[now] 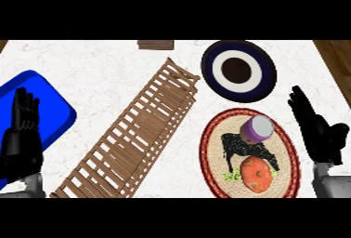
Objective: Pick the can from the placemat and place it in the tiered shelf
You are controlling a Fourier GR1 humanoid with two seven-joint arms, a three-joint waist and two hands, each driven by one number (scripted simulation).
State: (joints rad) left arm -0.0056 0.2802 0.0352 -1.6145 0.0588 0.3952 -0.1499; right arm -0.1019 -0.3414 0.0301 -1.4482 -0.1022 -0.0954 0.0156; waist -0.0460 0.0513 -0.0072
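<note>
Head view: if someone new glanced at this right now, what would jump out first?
Probably the long slatted wooden shelf running diagonally across the white counter, and the round woven placemat with a red rim at lower right, carrying the purple can with a pale lid and an orange fruit. Next, the dark blue and white plate above it and the bright blue tray at left, with the black left hand and right hand open near the edges.

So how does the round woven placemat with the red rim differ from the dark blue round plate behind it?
The round woven placemat with the red rim is tan with a black animal figure, while the dark blue round plate has a white ring and a dark brown centre. The placemat is larger and carries a purple can and an orange fruit; the plate carries nothing. Both lie flat on the white counter.
</note>
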